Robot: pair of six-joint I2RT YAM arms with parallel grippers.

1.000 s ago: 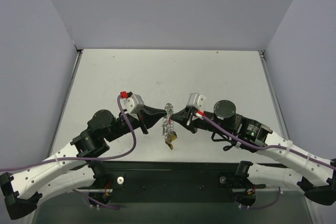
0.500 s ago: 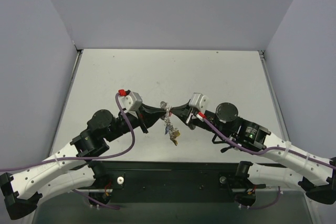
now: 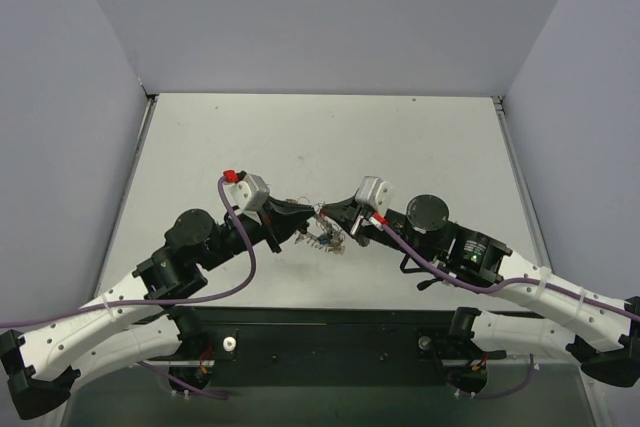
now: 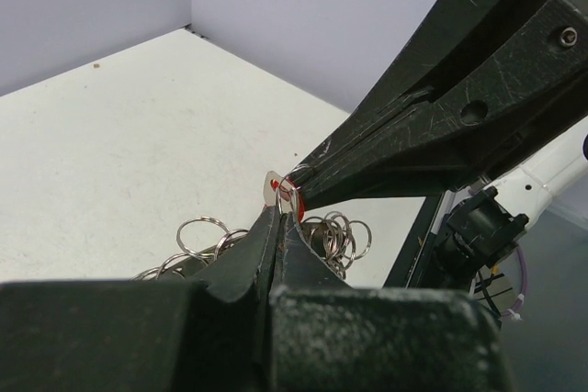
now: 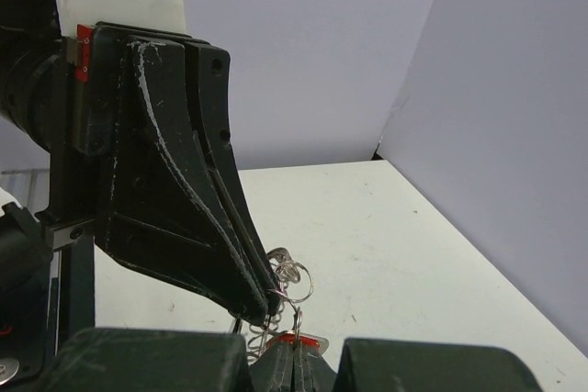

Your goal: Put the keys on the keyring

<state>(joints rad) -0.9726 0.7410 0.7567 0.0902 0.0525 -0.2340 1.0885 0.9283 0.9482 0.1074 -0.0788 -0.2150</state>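
Observation:
My two grippers meet tip to tip above the middle of the table. The left gripper (image 3: 306,215) (image 4: 279,215) is shut on a thin wire loop of the keyring (image 3: 322,236) (image 4: 342,232) (image 5: 292,273), whose small silvery rings dangle under the fingertips. A red-headed key (image 4: 277,188) (image 5: 301,342) is pinched in the shut right gripper (image 3: 337,219) (image 5: 294,357), with a small ring through its head. A blue key (image 3: 327,235) shows in the bunch in the top view. The other keys are too small to make out.
The white table (image 3: 320,137) has grey walls at the back and both sides, and a black base plate (image 3: 330,332) along the near edge. Both arms (image 3: 200,237) (image 3: 440,237) reach in from the bottom corners.
The bunch of rings and keys hung straight down between the grippers; now it is drawn up and lies slanted just under the tips. Both grippers stayed shut.

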